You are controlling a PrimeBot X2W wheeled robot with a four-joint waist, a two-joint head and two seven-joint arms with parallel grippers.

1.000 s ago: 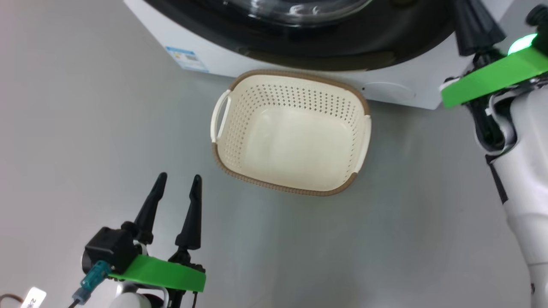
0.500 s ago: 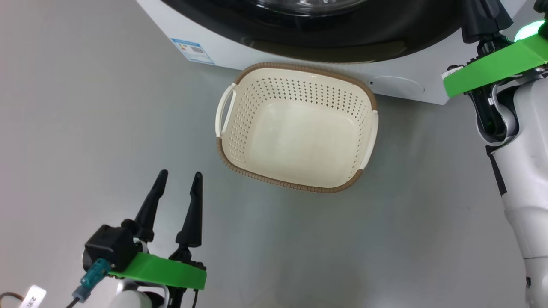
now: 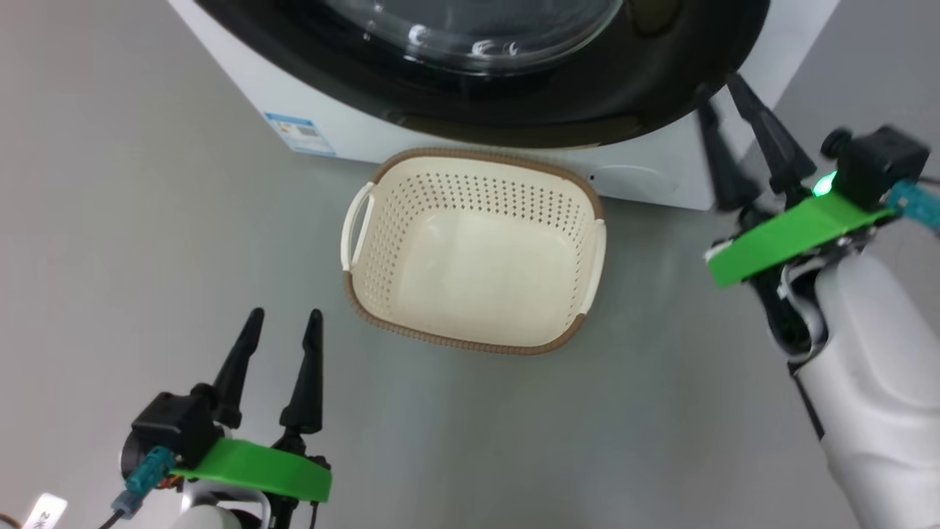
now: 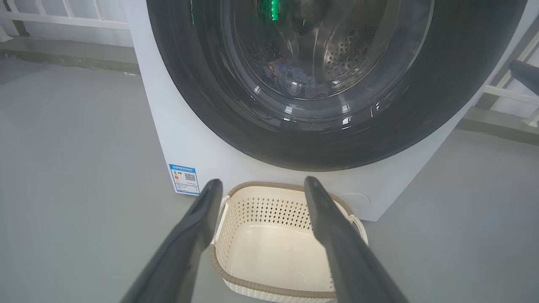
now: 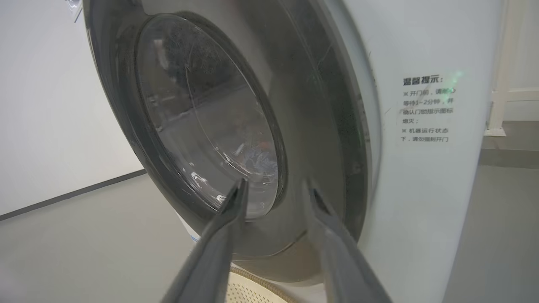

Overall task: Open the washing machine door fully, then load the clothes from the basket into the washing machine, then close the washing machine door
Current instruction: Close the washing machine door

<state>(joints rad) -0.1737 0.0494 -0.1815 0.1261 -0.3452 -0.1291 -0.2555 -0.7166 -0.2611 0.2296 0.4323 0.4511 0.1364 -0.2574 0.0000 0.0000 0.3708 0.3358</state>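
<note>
Head view, basket [image 3: 376, 257] just beside washing machine [image 3: 346, 134]

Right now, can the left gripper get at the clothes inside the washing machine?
Probably not. The clothes lie in the drum behind the glass of the washing machine door, which looks shut. The open left gripper sits on the near side of the basket; the door must open first.

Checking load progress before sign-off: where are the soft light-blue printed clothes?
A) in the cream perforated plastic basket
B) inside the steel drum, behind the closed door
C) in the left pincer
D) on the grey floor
B: the left wrist view shows the clothes through the round black-rimmed glass door; the basket holds nothing.
</note>
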